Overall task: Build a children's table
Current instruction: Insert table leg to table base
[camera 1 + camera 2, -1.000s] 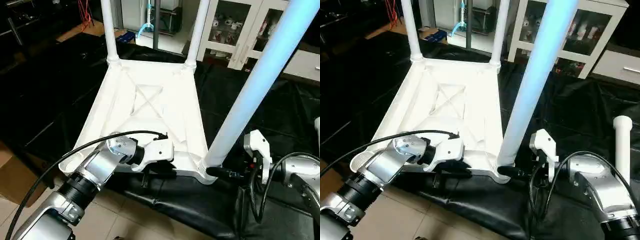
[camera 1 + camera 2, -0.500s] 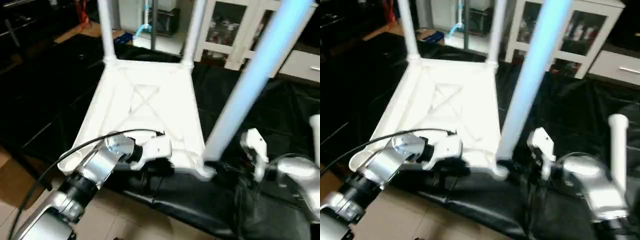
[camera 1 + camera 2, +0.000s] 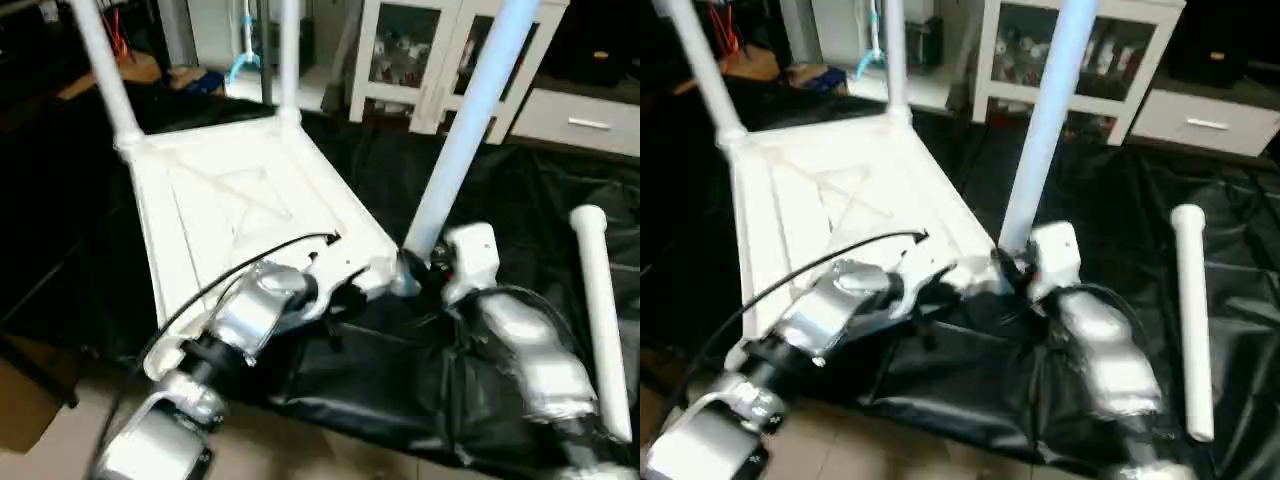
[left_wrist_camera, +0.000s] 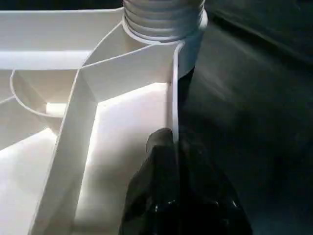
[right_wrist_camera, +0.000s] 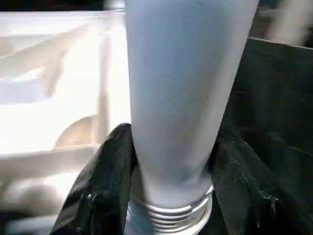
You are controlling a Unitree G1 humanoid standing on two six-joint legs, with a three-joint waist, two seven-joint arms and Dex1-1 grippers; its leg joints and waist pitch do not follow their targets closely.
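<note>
The upturned tabletop (image 3: 240, 215) lay on black sheeting (image 3: 520, 200). My left gripper (image 4: 173, 147) pinched its near rim shut; my right gripper (image 5: 168, 161) clasped the near-right leg (image 3: 465, 125). A loose leg (image 3: 600, 300) lay far right.

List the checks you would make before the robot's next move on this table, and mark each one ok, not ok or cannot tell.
1. Left gripper pinching the tabletop rim: ok.
2. Right gripper closed around the near leg just above its threaded end: ok.
3. Near leg fully seated in its corner socket: cannot tell.
4. Two far legs standing in their sockets: ok.
5. Fourth leg fitted: not ok, it lies loose on the black sheet.
</note>
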